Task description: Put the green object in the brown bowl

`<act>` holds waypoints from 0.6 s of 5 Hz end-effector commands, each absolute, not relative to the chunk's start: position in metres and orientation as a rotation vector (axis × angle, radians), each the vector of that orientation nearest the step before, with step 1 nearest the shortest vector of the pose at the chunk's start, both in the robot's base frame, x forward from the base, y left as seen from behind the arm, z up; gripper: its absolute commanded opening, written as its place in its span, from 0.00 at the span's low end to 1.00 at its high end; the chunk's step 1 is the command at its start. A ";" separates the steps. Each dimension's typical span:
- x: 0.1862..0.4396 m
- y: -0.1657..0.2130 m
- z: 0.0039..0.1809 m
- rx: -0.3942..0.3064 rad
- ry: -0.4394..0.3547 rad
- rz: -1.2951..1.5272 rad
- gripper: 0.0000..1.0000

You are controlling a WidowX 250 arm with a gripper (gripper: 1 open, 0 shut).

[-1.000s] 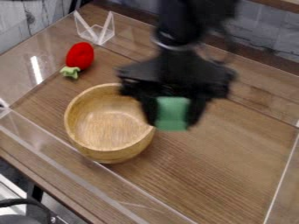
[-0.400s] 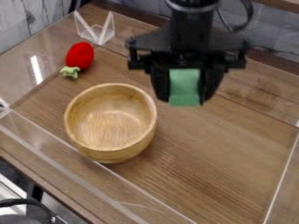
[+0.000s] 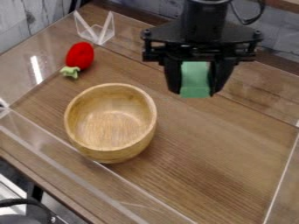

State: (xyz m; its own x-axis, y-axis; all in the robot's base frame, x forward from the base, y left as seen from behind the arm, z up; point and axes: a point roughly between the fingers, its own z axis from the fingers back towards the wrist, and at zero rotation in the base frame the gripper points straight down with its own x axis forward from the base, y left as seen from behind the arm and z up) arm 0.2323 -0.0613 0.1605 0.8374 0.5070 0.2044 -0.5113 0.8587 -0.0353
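The carry step is in hand: the gripper [image 3: 198,79] has its jaws partly open and clamped on the green object [image 3: 197,80], which hangs upright in the air above the table [image 3: 222,166] — up at about one o'clock from the brown bowl [image 3: 110,122], well clear of its rim. Next, I judge, the block must travel toward seven o'clock until over the bowl's hollow, then be lowered and released. The table is wood-grained with clear walls around it; a red strawberry toy [image 3: 79,57] lies near the bowl's eleven o'clock.

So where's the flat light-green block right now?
The flat light-green block hangs clamped in the black gripper above the table, right of the round light-brown wooden bowl, upper right of the view.
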 end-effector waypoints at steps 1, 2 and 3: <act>0.248 -0.050 0.166 0.014 -0.262 0.506 1.00; 0.261 -0.043 0.149 0.016 -0.258 0.530 1.00; 0.262 -0.052 0.144 0.006 -0.242 0.524 1.00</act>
State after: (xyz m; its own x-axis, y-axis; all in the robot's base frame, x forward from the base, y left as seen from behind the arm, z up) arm 0.2584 -0.0513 0.1357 0.8448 0.4931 0.2078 -0.4977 0.8667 -0.0332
